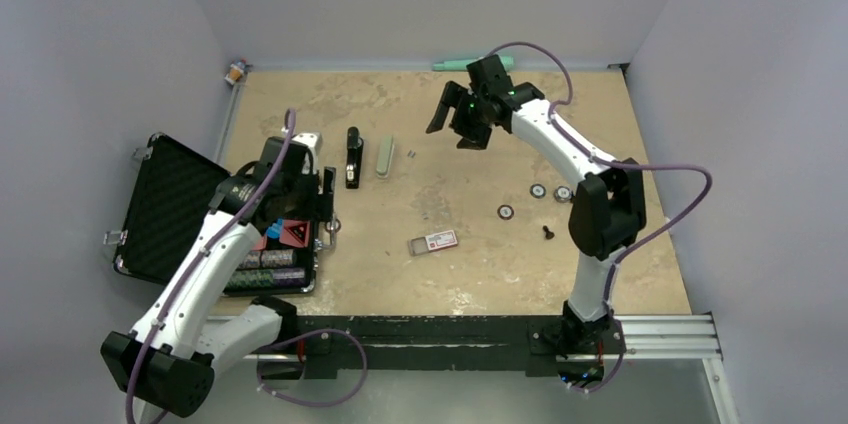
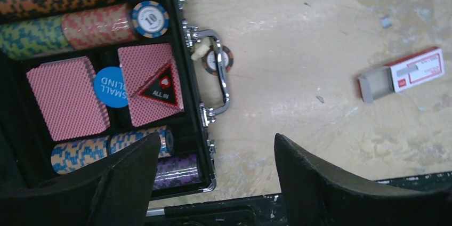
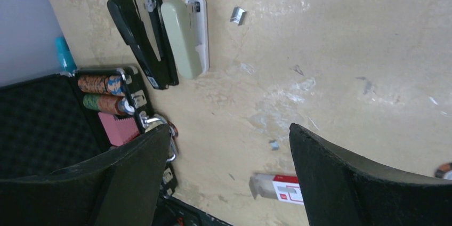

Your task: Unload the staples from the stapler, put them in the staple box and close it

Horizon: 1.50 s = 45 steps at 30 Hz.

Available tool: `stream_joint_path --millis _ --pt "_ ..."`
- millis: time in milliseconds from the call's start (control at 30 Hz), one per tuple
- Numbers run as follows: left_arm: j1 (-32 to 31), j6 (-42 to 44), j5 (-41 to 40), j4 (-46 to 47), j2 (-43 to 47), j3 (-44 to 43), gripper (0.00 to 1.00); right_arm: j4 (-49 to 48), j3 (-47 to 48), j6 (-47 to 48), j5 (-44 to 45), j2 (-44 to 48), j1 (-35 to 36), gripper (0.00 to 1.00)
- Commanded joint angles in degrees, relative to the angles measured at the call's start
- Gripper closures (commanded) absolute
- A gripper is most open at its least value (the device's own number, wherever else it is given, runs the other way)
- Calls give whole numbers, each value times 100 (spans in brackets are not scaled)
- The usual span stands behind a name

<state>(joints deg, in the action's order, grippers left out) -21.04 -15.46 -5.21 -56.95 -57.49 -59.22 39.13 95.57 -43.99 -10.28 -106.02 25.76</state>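
The black stapler (image 1: 353, 157) lies just right of the poker case, its two arms spread in a narrow V (image 3: 143, 35). A pale green and white piece (image 3: 186, 34) lies right beside it. The staples (image 3: 237, 16), a tiny grey metal strip, rest on the table just right of that piece (image 1: 410, 154). My right gripper (image 1: 456, 122) hangs open above the far middle of the table, right of the staples, with nothing between its fingers (image 3: 229, 148). My left gripper (image 2: 216, 154) is open and empty over the right edge of the poker case (image 1: 318, 206).
An open black poker case (image 1: 165, 209) with chips and cards fills the left side, its metal handle (image 2: 221, 74) toward the table. A small clear box with a red-and-white label (image 1: 433, 242) lies mid-table. Three loose chips (image 1: 538, 191) and a small dark piece (image 1: 548, 232) lie at right. A teal marker (image 1: 462, 64) lies along the back wall.
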Motion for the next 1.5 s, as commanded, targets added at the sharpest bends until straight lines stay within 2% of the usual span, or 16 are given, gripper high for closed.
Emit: stream_joint_path --millis 0,333,467,800,900,1033,1233,1467 --pt "389 -417 -353 57 51 172 19 -233 529 -709 117 -488 123 15" --pt "846 -895 -925 -42 254 356 20 59 1768 -993 961 -1910 507 24" --pt "923 -894 -894 1 172 385 20 258 2212 -970 1128 -2391 624 28" --pt "944 -757 -606 124 -69 371 22 233 2720 -1041 1415 -3014 720 51" --pt "937 -739 -562 140 -68 379 22 200 2752 -1059 1538 -3062 720 61" --pt "936 -721 -516 156 -64 391 23 180 2802 -1057 1625 -3167 720 68" --pt "942 -712 -503 174 -45 394 24 142 2743 -1087 1669 -3282 729 73" --pt "934 -704 -481 188 -7 411 25 200 2946 -1102 1712 -3520 854 74"
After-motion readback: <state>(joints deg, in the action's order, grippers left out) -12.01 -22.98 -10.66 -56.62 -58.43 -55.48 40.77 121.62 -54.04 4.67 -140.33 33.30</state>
